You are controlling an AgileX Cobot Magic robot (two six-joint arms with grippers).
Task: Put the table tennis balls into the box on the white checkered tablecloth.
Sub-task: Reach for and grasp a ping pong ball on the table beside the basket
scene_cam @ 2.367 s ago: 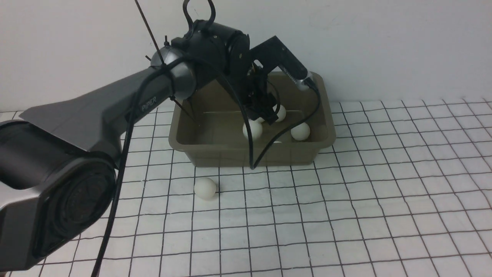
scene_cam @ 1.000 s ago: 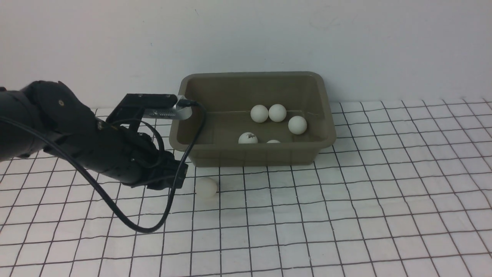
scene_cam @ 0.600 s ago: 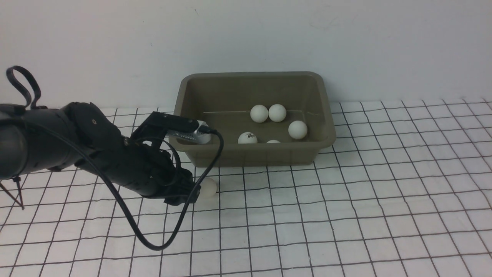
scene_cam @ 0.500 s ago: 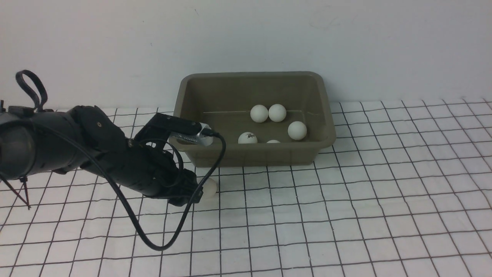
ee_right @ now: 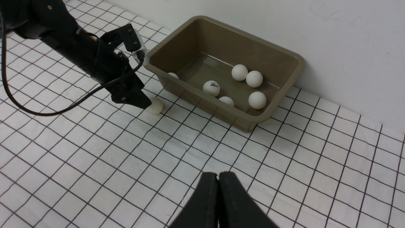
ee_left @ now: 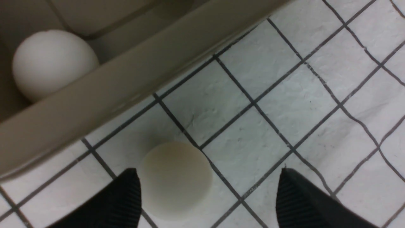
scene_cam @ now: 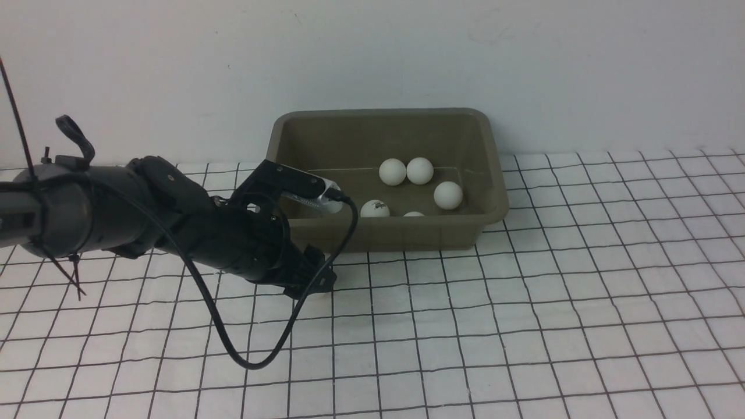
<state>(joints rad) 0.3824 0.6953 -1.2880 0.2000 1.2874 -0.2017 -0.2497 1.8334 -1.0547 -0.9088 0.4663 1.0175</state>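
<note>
Jaws of the left gripper (ee_left: 208, 173) stand wide open, holding nothing, astride one matte white ball (ee_left: 175, 179) on the checkered tablecloth (scene_cam: 524, 320), near the olive-grey box (scene_cam: 384, 235). Six white balls (scene_cam: 393, 171) lie inside. The right gripper (ee_right: 218, 177) is closed, empty.

A wall (scene_cam: 372, 52) stands at the back; it is plain and pale, a soft grey-white; it runs all the way across the front view, from one side to the other; it looks smooth and flat; a tiny dark speck (scene_cam: 229, 66) sits on it toward the left; a faint smudge (scene_cam: 489, 36) shows toward the right; its bottom edge runs in a straight line.
</note>
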